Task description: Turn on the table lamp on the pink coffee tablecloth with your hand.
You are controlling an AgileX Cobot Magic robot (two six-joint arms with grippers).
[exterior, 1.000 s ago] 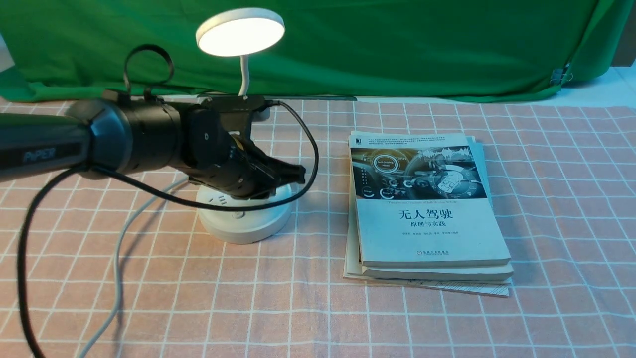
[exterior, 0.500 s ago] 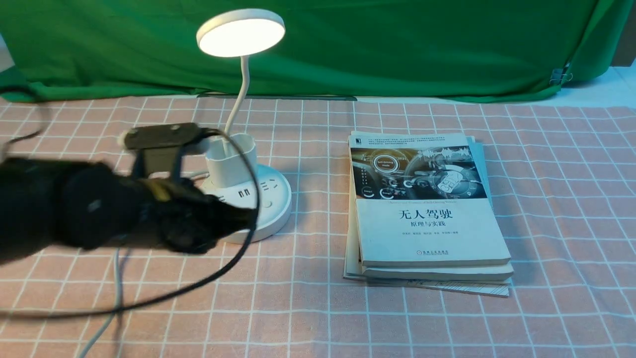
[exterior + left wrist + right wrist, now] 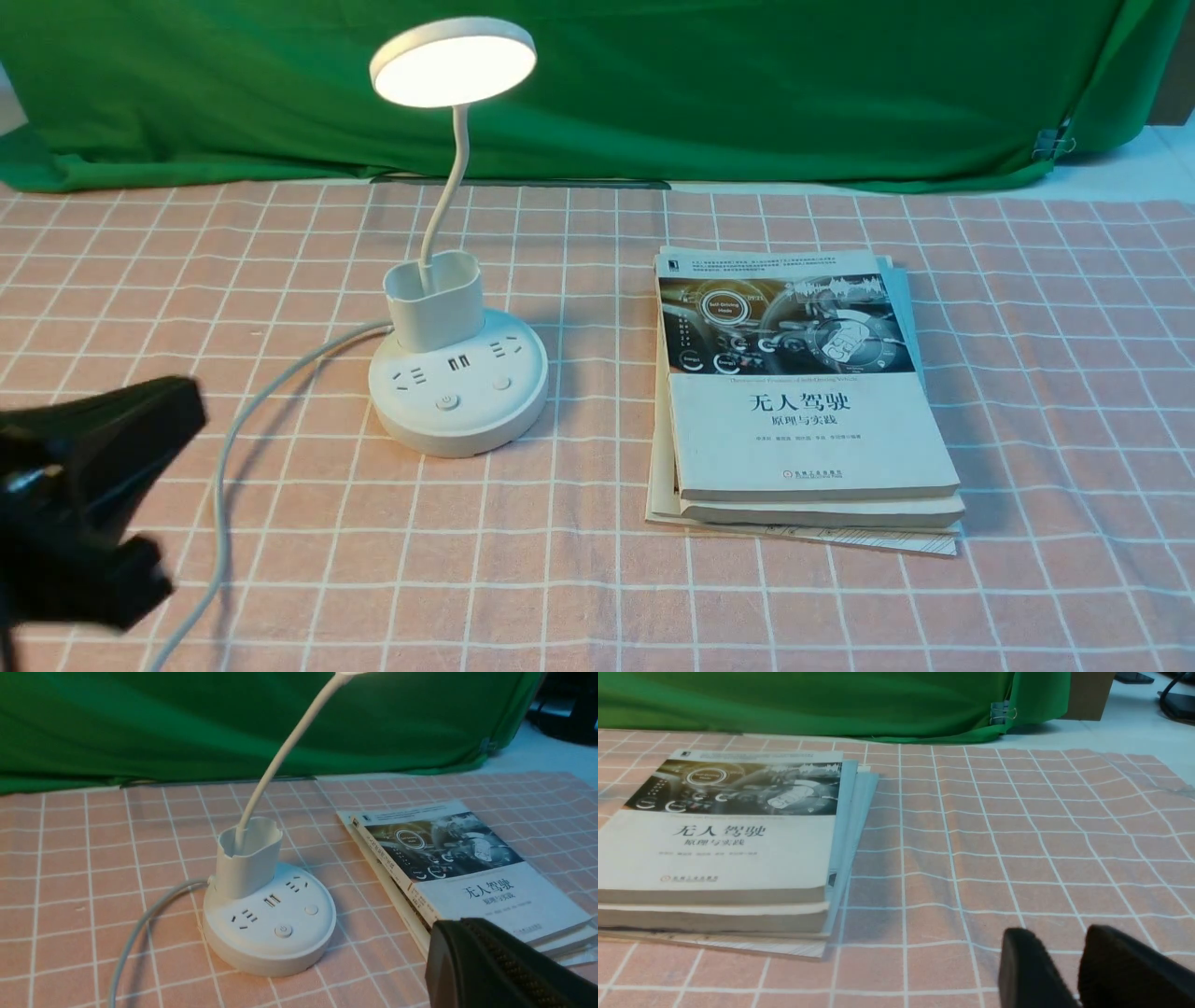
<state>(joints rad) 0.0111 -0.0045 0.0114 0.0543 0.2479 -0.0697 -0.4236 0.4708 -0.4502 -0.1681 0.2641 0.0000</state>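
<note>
White table lamp (image 3: 456, 397) glows — left claw (image 3: 103, 485) unreadable in blur, right claw (image 3: 1064, 947) slightly parted.

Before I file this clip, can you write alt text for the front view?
A white table lamp stands lit on the pink coffee tablecloth, its round head glowing against a green backdrop. A stack of books lies to its right, and the blurred black left gripper sits at the lower left edge, clear of the lamp.
</note>
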